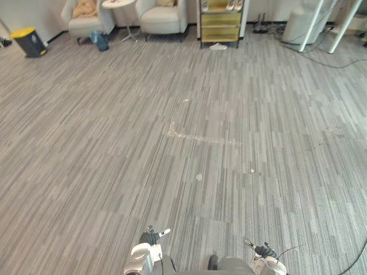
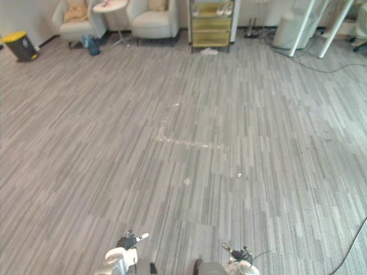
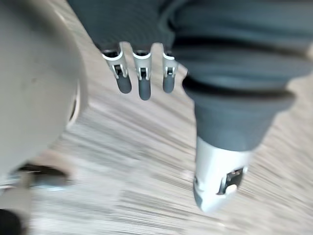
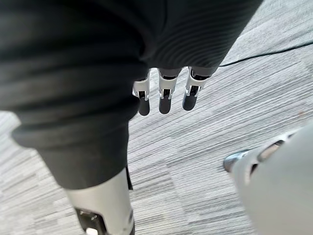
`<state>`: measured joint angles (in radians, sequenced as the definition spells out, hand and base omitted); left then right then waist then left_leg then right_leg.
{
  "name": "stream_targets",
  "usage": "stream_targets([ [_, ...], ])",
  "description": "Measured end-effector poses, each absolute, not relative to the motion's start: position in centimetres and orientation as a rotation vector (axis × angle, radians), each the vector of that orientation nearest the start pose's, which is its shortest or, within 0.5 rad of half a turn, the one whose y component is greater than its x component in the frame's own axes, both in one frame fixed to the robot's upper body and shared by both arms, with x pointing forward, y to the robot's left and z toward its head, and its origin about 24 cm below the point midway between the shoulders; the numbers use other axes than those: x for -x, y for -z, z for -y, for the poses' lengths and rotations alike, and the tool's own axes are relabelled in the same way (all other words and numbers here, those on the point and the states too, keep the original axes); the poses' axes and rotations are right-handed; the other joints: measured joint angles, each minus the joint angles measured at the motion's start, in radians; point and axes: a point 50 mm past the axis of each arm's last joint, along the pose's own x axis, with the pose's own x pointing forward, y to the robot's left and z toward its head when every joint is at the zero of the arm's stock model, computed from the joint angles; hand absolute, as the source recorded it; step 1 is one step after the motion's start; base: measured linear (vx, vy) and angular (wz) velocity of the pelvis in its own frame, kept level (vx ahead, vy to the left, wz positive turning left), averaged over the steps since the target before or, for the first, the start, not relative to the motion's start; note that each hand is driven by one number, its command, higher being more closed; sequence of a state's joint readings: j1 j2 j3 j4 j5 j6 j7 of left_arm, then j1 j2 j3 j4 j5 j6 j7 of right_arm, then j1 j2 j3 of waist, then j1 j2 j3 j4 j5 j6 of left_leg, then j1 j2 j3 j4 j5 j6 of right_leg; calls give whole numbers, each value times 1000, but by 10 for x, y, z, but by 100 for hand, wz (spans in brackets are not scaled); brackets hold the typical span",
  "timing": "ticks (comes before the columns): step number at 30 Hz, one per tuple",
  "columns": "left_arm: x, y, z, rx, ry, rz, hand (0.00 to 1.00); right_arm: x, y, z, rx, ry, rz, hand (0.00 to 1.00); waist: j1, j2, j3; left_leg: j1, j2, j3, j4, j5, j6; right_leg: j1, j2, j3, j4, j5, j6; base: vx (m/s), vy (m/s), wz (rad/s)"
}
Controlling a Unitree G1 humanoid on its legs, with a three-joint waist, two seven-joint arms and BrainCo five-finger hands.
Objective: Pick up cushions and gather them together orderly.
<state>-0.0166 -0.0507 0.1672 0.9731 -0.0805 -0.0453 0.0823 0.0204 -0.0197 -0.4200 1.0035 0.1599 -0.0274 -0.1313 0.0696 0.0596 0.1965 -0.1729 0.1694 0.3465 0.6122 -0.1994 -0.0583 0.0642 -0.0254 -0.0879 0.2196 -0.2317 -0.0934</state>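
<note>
Cushion (image 1: 85,8) on armchair (image 1: 87,26), far from robot hands (image 1: 150,237) (image 1: 265,251)

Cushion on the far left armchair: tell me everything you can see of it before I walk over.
The cushion is tan, plump and looks like soft fabric. It rests on the seat of the white armchair, propped against the backrest between the armrests. As far as shows, it touches only the chair and the crumpled tan cloth on the seat. It sits at the room's far left, across the grey carpet, with a round side table beside the chair. Finer detail is too small to tell.
</note>
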Motion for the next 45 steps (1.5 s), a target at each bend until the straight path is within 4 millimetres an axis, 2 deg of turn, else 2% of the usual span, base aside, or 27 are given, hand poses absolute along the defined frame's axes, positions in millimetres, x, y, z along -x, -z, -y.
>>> stream_targets([
  [1, -150, 144, -157, 155, -241, -917, 0, -111, 152, 218, -266, 610, -979, 0, -5, 2, 0, -28, -33, -27, -257, 36, -13, 51, -10, 27, -36, -19, 24, 486, 215, -83],
  [4, -151, 144, -155, 134, -217, -917, 0, -103, 153, 225, -254, 632, -1000, 0, 4, 5, -17, -70, -50, -89, -372, 149, -19, 115, -4, 71, -87, -58, 56, 475, 244, -53],
  [6, -149, 144, -166, 104, -227, -925, 0, -95, 157, 220, -263, 631, -1029, 0, 13, -57, -69, -62, -117, -102, -364, 162, 21, 105, -66, 116, -16, -106, 86, 642, 301, -72],
  [7, -150, 145, -172, 88, -234, -931, 0, -100, 156, 216, -271, 622, -1020, 0, 14, -92, -61, -9, -140, -66, -366, 127, 40, -5, -103, 126, 267, -105, 185, 759, 292, -75],
  [8, -149, 145, -173, 82, -233, -936, 0, -100, 157, 215, -275, 619, -1023, 0, 13, -96, -57, 13, -144, -59, -368, 122, 42, -42, -109, 129, 361, -83, 232, 607, 200, -57],
  [9, -148, 146, -175, 65, -226, -946, 0, -101, 158, 211, -284, 612, -1031, 0, 5, -101, -47, 72, -150, -50, -373, 102, 51, -116, -129, 130, 561, -15, 329, 554, 199, -23],
  [10, -146, 147, -173, 51, -210, -961, 0, -94, 160, 206, -292, 606, -1053, 0, -13, -92, -41, 199, -154, -34, -411, 73, 55, -186, -162, 75, 745, -4, 313, 554, 186, -22],
  [12, -144, 148, -171, 50, -205, -971, 0, -99, 158, 209, -280, 599, -1036, 0, -15, -75, -35, 289, -153, -20, -466, 73, 54, -230, -187, -8, 746, -33, 256, 472, 131, -24],
  [14, -152, 145, -169, 23, -178, -949, 0, -107, 156, 211, -282, 599, -1013, 0, -23, -62, -32, 361, -137, -16, -515, 72, 52, -316, -198, -178, 512, -49, 158, 536, 31, -3],
  [15, -155, 144, -168, 21, -174, -942, 0, -108, 156, 212, -284, 600, -1010, 0, -24, -60, -30, 368, -136, -17, -522, 72, 52, -330, -195, -188, 458, -38, 146, 533, -68, 24],
  [18, -155, 145, -166, 7, -161, -949, 0, -110, 153, 222, -278, 626, -994, 0, -49, -52, -18, 428, -133, -53, -542, 45, 12, -375, -144, -91, 74, 166, 133, 470, -159, 42],
  [19, -148, 148, -167, 7, -168, -971, 0, -102, 155, 226, -274, 643, -1013, 0, -60, -78, -20, 470, -148, -90, -542, 20, -12, -367, -141, -19, -17, 294, 131, 673, -316, 32],
  [20, -142, 151, -162, 33, -175, -996, 0, -99, 155, 234, -261, 658, -1021, 0, -63, -30, -7, 513, -121, -117, -536, -2, -30, -370, -110, -8, 69, 324, 114, 564, -275, 14],
  [22, -134, 154, -153, 69, -178, -1014, 0, -100, 153, 243, -248, 673, -1019, 0, -62, 4, -14, 442, -78, -167, -320, 4, -37, -384, -92, -12, 167, 194, 109, 537, -319, -14],
  [24, -135, 154, -150, 83, -177, -1013, 0, -98, 153, 244, -247, 676, -1022, 0, -69, 21, -9, 343, -30, -198, -89, 52, -97, -336, -75, -31, 165, 154, 100, 400, -262, 11],
  [25, -137, 153, -146, 107, -171, -1004, 0, -97, 154, 241, -237, 659, -1030, 0, -69, 28, -4, 246, 30, -188, 144, 144, -120, -266, -62, -48, 143, 118, 82, 348, -197, 26],
  [27, -143, 150, -146, 109, -162, -973, 0, -94, 155, 241, -236, 658, -1044, 0, -59, 11, 12, 153, 69, -108, 304, 91, -63, -144, -64, -64, 85, 96, 67, 443, -212, 20],
  [29, -147, 147, -146, 110, -161, -947, 0, -97, 153, 244, -233, 666, -1034, 0, -41, 4, 12, 79, 55, -17, 251, 46, -38, -62, -71, -61, 6, 94, 69, 347, -120, -17],
  [31, -149, 146, -146, 109, -161, -936, 0, -105, 150, 249, -225, 661, -1014, 0, -22, 18, 8, 36, -32, 1, -131, 54, -38, -4, -74, -54, -61, 88, 91, 342, 1, -28],
  [34, -146, 148, -143, 98, -142, -947, 0, -99, 150, 258, -201, 675, -1027, 0, -7, 61, -3, 35, -90, 5, -508, 195, -55, 63, -56, -63, -106, 71, 125, 429, 106, -8],
  [35, -141, 149, -144, 97, -143, -960, 0, -94, 150, 261, -188, 678, -1037, 0, -6, 89, -13, 37, -81, 28, -522, 246, -35, 101, -31, -65, -115, 44, 144, 603, 212, 0],
  [36, -139, 151, -145, 96, -148, -970, 0, -93, 150, 262, -183, 680, -1041, 0, -6, 92, -15, 39, -77, 24, -519, 303, 59, 121, -26, -64, -118, 29, 152, 529, 185, 9],
  [38, -139, 151, -159, 66, -167, -974, 0, -91, 155, 246, -205, 643, -1069, 0, -4, 21, -35, 58, -155, 29, -504, 248, 105, 157, -97, -68, -120, 9, 184, 513, 143, 17],
  [39, -139, 151, -161, 61, -169, -975, 0, -92, 156, 244, -209, 636, -1070, 0, -4, 11, -35, 61, -169, 26, -500, 227, 112, 160, -107, -67, -109, 10, 186, 480, 144, 25],
  [41, -140, 151, -163, 56, -162, -981, 0, -91, 157, 241, -182, 602, -1083, 0, 0, 9, -35, 110, -188, 7, -490, 164, 115, 83, -137, -31, 159, 4, 230, 440, 165, 25],
  [43, -137, 152, -166, 43, -159, -995, 0, -89, 158, 238, -192, 591, -1092, 0, -4, 7, -31, 177, -197, -19, -499, 132, 104, -35, -154, 17, 468, 58, 363, 373, 126, 33],
  [45, -131, 154, -171, 26, -154, -1019, 0, -87, 158, 236, -201, 597, -1077, 0, -17, -6, -20, 294, -215, -72, -525, 96, 94, -137, -166, 39, 686, 9, 321, 418, 46, 71],
])
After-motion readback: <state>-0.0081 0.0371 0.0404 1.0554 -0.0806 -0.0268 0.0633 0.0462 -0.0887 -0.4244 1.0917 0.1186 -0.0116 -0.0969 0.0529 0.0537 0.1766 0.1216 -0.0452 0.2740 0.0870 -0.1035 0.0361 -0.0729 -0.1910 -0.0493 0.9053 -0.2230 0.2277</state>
